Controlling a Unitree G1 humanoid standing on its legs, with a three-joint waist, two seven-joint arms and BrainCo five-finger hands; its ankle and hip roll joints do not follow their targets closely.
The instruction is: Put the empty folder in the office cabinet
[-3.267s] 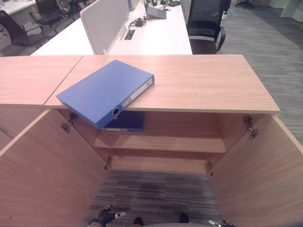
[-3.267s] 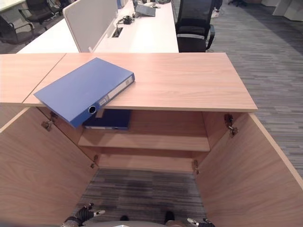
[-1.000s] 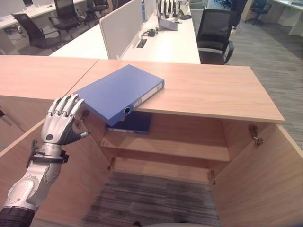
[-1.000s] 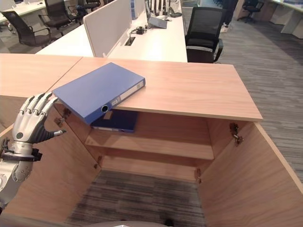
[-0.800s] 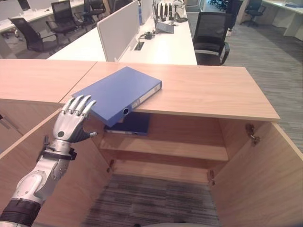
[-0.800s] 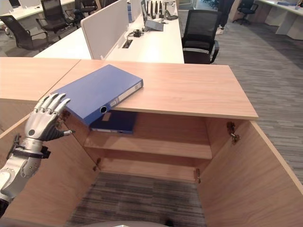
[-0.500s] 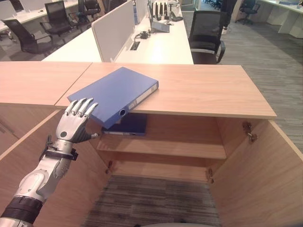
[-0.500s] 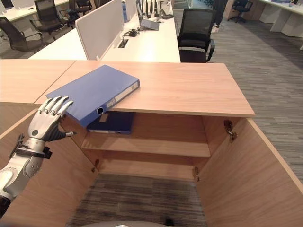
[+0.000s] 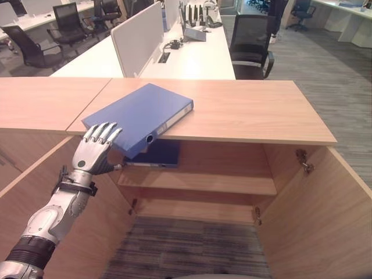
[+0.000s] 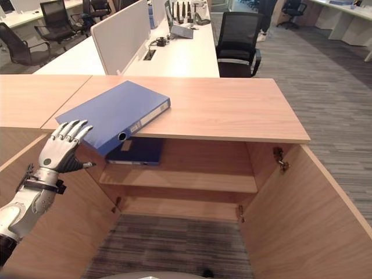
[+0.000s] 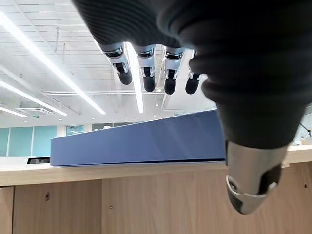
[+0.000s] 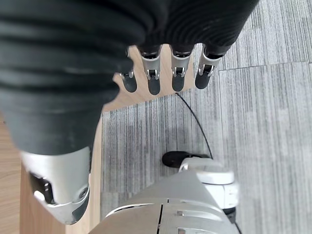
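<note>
A blue folder (image 9: pixel 139 113) lies flat on the wooden cabinet top (image 9: pixel 250 110), its near corner jutting over the front edge. My left hand (image 9: pixel 92 152) is raised just in front of that corner, open, with straight fingers reaching the folder's near left edge. In the left wrist view the fingers (image 11: pixel 147 68) stand above the folder's blue side (image 11: pixel 136 144); whether they touch it I cannot tell. My right hand (image 12: pixel 152 73) hangs low over the carpet, open with straight fingers and holding nothing.
Both cabinet doors stand open, the left door (image 9: pixel 35 192) under my left arm and the right door (image 9: pixel 325 215) opposite. Another blue folder (image 9: pixel 158 153) lies on the upper shelf (image 9: pixel 221 183) at its left end. White desks and black chairs (image 9: pixel 253 40) stand behind.
My left hand has risen from low by the floor and moved forward to the folder's near corner. The folder has not moved; the camera has shifted slightly.
</note>
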